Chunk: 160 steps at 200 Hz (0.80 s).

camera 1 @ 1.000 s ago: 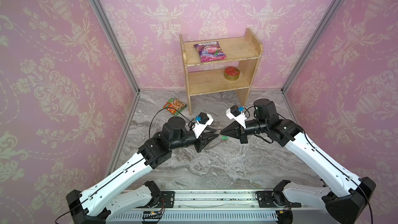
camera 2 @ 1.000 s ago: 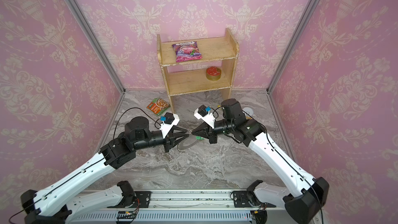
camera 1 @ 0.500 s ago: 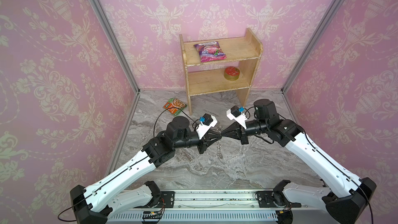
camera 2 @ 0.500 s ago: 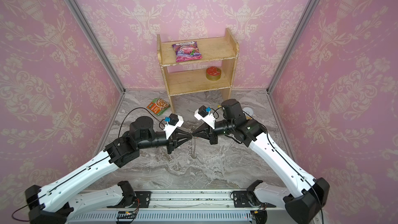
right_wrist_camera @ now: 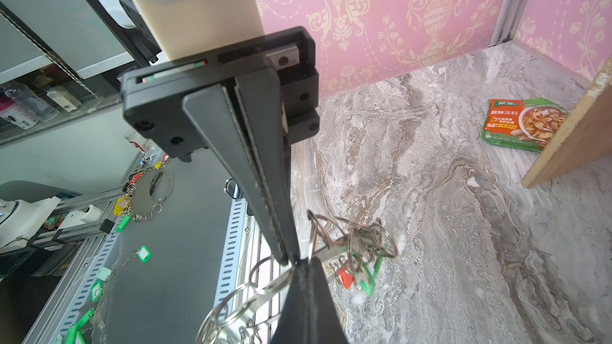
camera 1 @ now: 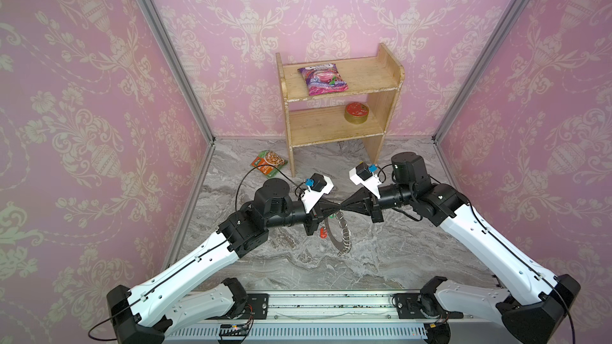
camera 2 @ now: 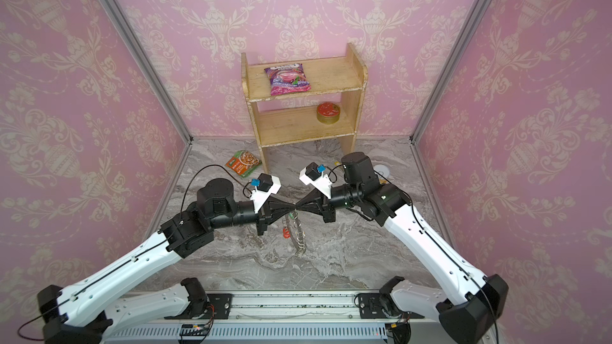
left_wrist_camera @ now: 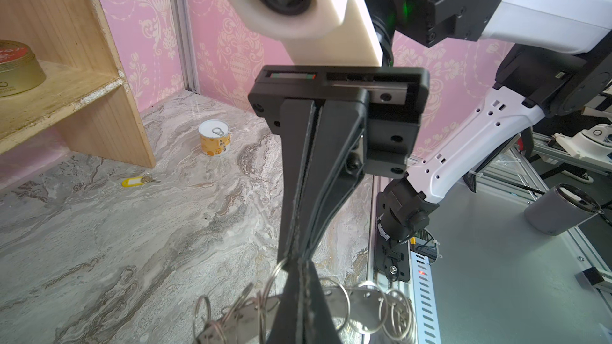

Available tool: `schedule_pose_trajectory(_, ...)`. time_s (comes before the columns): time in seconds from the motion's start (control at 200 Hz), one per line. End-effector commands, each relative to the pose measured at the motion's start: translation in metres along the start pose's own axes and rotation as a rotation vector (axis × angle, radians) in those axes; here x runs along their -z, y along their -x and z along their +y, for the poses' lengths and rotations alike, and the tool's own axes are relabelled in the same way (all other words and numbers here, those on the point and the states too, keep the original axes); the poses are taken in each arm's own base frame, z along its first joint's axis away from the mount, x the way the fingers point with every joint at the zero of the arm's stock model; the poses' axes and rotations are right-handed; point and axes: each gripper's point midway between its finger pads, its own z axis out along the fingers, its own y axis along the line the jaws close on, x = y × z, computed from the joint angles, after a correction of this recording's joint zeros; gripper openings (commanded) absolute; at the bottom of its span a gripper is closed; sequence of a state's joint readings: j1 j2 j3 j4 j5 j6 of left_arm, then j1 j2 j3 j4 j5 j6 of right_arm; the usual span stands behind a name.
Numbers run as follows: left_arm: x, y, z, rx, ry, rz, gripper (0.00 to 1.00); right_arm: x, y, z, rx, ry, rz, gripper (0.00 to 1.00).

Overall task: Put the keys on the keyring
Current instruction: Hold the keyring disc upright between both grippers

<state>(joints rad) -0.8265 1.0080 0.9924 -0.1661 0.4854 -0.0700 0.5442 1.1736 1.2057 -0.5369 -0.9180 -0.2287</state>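
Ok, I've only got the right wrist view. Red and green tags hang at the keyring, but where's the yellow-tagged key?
Observer: The yellow-tagged key lies loose on the marble table, not on the keyring. The left wrist view shows it.
Operator: Anything close to it?
Observer: A small can stands upright a little beyond it, not touching it, near the wooden shelf.
Operator: And how does the ring sit from above?
Observer: In both top views it hangs on edge from the spot where the left gripper and right gripper meet tip to tip, fingers closed.
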Motion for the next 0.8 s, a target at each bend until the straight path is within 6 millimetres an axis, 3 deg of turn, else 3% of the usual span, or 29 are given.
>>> schedule_pose_trajectory(0.0,0.003,0.009,-0.009,-0.005,-0.031,-0.028,0.00,0.011,0.021,0.014,0.051,0.017,-0.053,0.00)
schedule_pose_trajectory(0.135,0.003,0.006,-0.010,0.006,-0.035,-0.018,0.00,0.012,0.021,0.015,0.056,0.013,-0.055,0.00)
schedule_pose_trajectory(0.18,0.004,0.003,-0.007,0.009,-0.020,-0.009,0.17,0.013,0.022,0.015,0.060,0.013,-0.057,0.00)
schedule_pose_trajectory(0.27,0.008,-0.002,-0.004,0.011,0.007,0.001,0.24,0.014,0.022,0.017,0.066,0.012,-0.059,0.00)
schedule_pose_trajectory(0.575,0.015,-0.018,0.003,0.040,0.059,-0.018,0.27,0.018,0.026,0.025,0.076,0.028,-0.076,0.00)
schedule_pose_trajectory(0.796,0.015,0.001,-0.003,0.030,0.023,-0.096,0.33,0.018,0.026,0.027,0.067,0.045,-0.076,0.00)
